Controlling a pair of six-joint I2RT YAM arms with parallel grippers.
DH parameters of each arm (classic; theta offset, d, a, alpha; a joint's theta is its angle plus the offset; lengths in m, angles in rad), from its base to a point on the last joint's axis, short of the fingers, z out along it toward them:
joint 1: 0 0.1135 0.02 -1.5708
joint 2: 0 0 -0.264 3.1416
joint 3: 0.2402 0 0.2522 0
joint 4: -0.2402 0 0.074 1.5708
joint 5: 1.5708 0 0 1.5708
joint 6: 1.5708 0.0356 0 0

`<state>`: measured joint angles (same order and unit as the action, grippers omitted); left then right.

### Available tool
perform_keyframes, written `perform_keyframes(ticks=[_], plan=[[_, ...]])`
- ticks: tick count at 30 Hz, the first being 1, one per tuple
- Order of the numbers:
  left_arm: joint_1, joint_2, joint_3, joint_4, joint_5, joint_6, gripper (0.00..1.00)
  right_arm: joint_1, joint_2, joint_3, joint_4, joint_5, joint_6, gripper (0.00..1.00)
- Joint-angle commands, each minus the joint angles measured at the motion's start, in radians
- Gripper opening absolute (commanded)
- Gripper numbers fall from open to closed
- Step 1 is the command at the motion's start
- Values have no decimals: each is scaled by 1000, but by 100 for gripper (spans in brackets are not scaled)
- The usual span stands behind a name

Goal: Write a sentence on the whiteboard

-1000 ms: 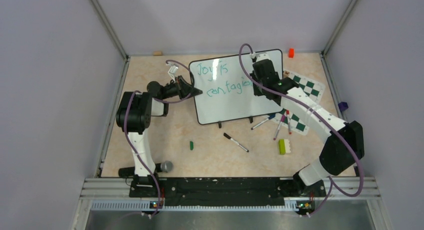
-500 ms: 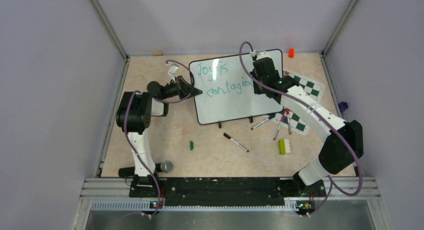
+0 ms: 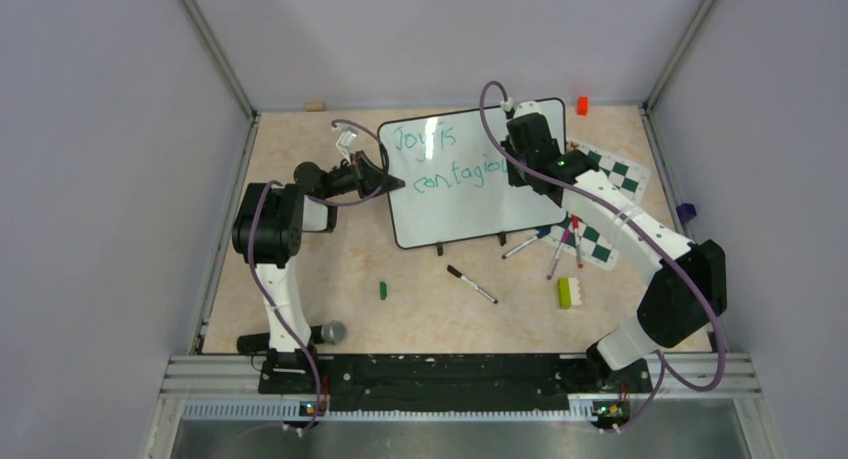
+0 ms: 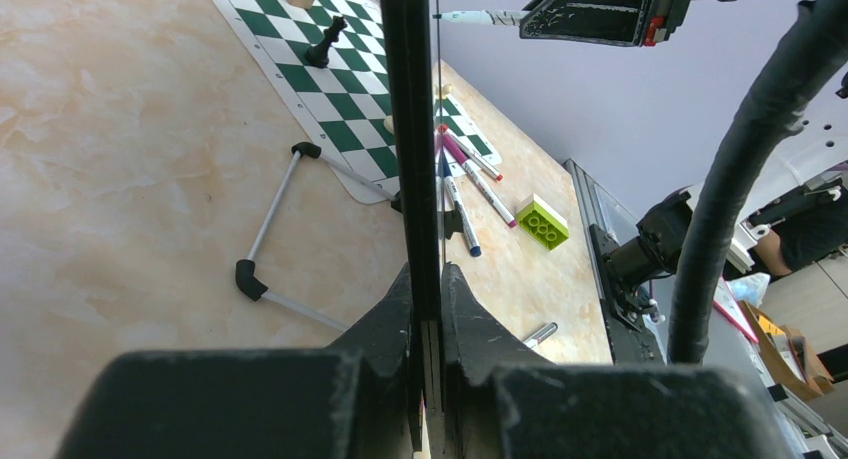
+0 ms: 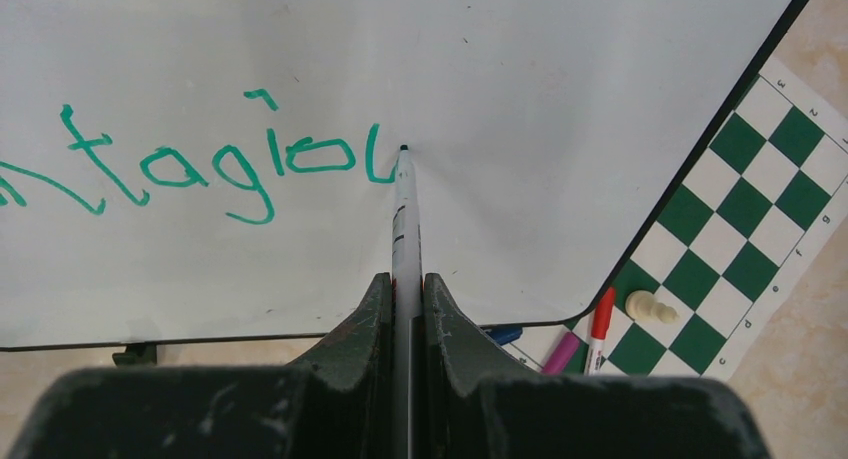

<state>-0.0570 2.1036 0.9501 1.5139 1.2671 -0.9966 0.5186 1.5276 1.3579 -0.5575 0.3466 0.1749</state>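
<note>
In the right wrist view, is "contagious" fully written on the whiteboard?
No, the sentence ends at a partial u, right where the marker tip sits on the whiteboard.

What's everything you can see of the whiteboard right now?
The whiteboard is a glossy white rectangle with a thin black frame and rounded corners, propped on small black feet. Teal handwriting on it reads "Joy is" above an unfinished "contagiou". The left hand is shut on its left edge. The tip of the marker, held in the right hand, touches its face just after the last letter. A chess mat lies by its right corner.
</note>
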Motion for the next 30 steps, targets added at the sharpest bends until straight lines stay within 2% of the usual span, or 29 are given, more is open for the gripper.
perform_keyframes(ticks=[1, 12, 30], plan=[[-35, 32, -10, 104, 193, 115, 0, -17, -10, 1, 55, -10, 3, 0], [-35, 30, -11, 104, 192, 115, 0, -17, -58, -89, 38, -17, 21, 0], [-35, 30, -11, 104, 193, 114, 0, -44, -142, -36, 23, -52, 18, 0]])
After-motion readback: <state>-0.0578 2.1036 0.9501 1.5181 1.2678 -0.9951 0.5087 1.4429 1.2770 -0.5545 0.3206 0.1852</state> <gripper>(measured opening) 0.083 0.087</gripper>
